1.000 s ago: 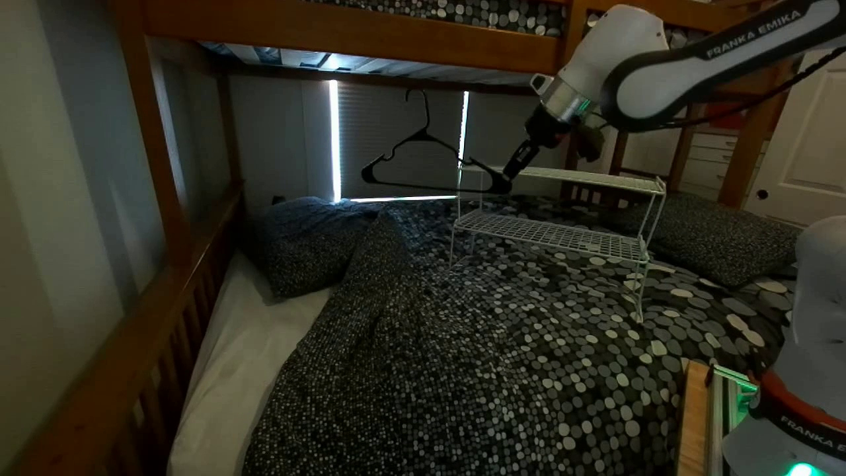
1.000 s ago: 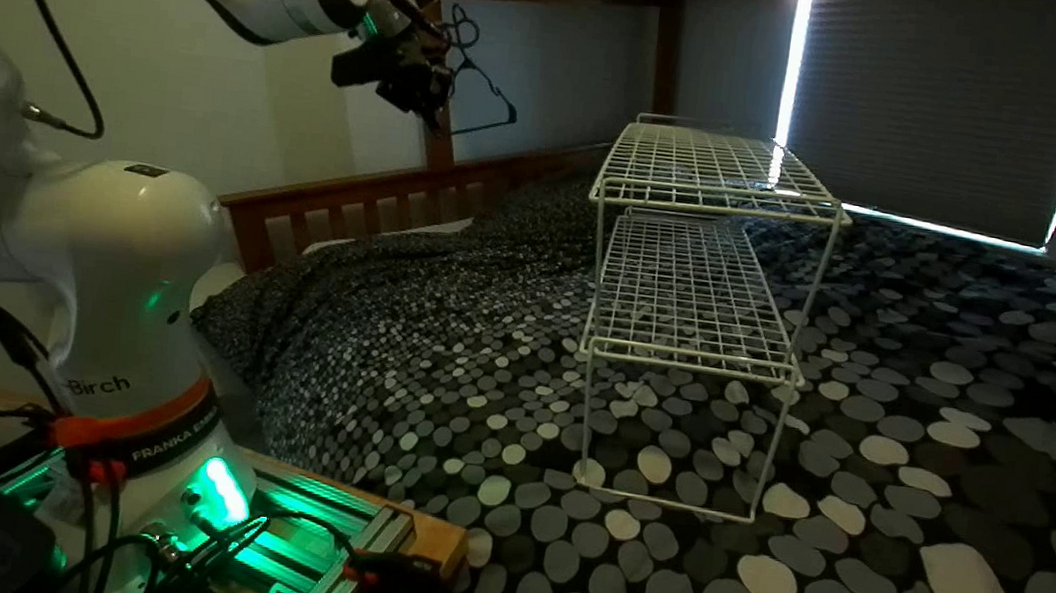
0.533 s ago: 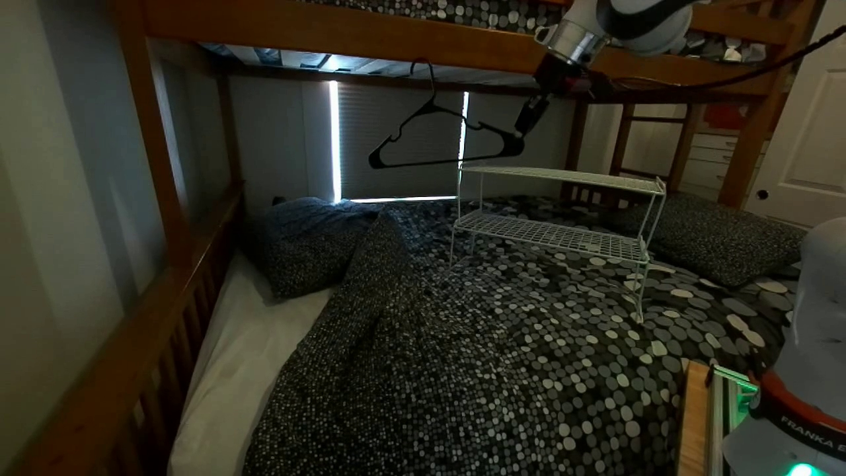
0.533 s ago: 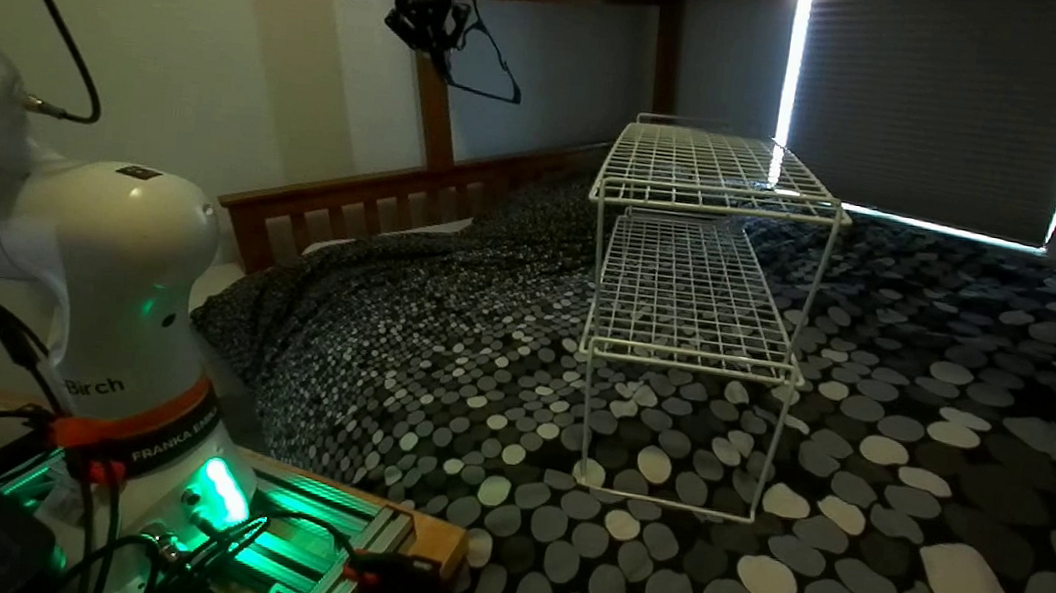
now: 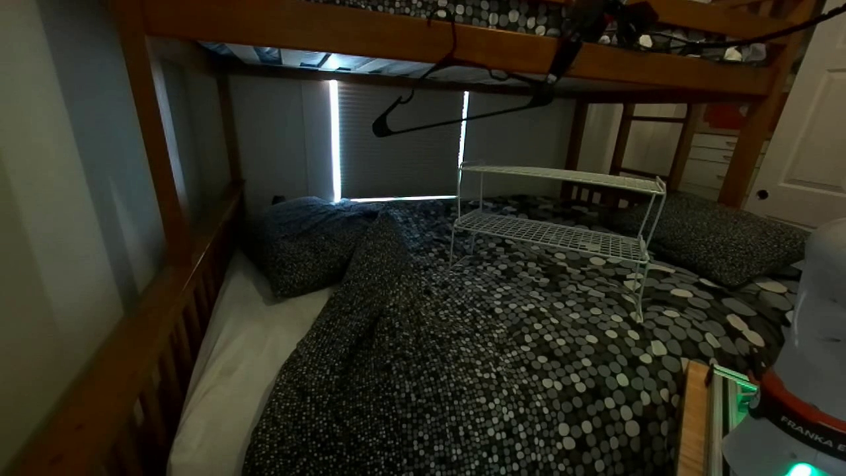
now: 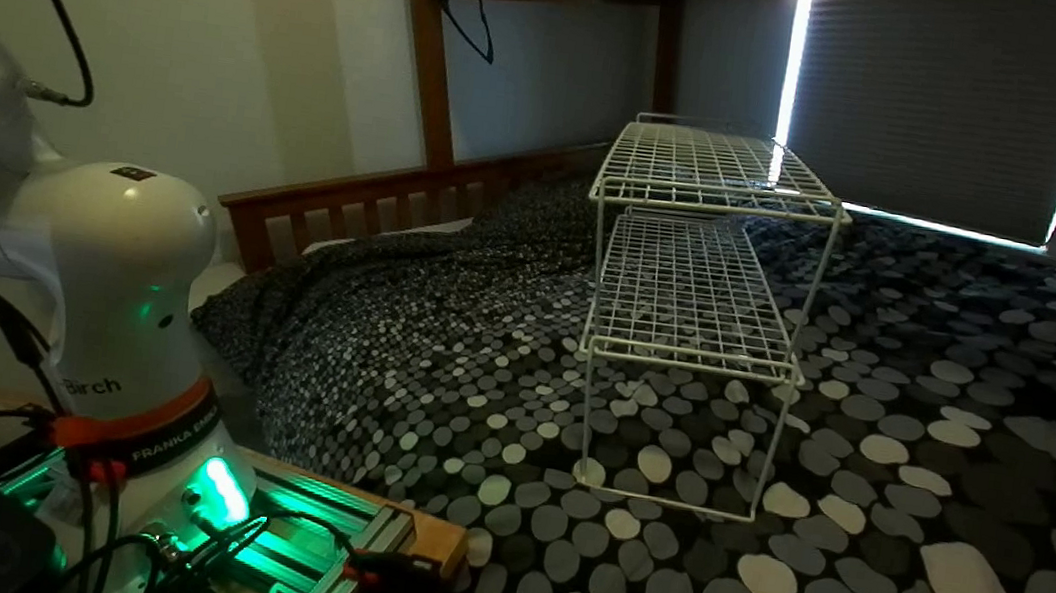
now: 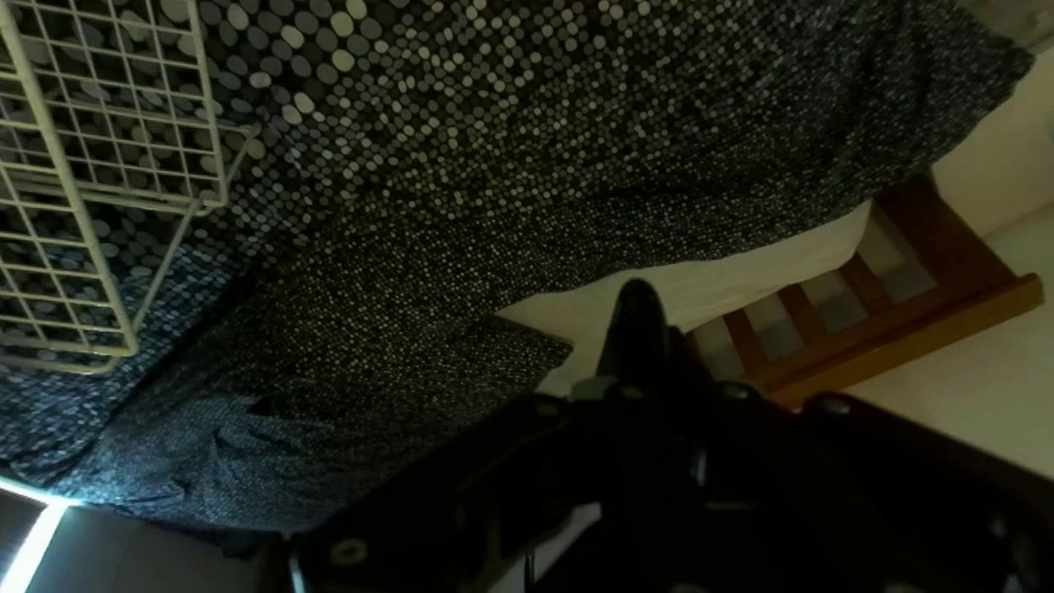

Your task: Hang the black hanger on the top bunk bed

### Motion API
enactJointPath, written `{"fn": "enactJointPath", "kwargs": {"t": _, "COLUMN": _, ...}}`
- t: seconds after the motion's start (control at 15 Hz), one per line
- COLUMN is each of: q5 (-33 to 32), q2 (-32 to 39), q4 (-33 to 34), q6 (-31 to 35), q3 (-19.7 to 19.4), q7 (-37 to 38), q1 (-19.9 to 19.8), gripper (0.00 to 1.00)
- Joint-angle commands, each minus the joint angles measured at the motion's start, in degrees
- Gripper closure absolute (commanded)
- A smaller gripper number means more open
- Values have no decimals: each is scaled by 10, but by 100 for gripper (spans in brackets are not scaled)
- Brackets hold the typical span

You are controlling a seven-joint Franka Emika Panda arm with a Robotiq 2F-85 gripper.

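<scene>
Black hanger [image 5: 457, 121] in pincer [image 5: 551, 78], rail [image 5: 396, 41] behind, clearance below

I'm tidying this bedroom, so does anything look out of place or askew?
A white wire two-tier shelf stands on the black-and-grey dotted bed cover: odd, since people lie there. The cover lies pulled aside, baring a white sheet. The thin black triangular hanger tilts, held at one corner.
</scene>
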Motion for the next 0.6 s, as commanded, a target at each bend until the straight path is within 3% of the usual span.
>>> {"fn": "enactJointPath", "kwargs": {"t": 0.0, "q5": 27, "q2": 12, "q4": 24, "q6": -22, "q3": 10, "q7": -27, "q1": -29, "gripper": 92}}
{"fn": "enactJointPath", "kwargs": {"t": 0.53, "q5": 40, "q2": 34, "q4": 49, "q6": -34, "q3": 6, "q7": -42, "q1": -32, "gripper": 92}}
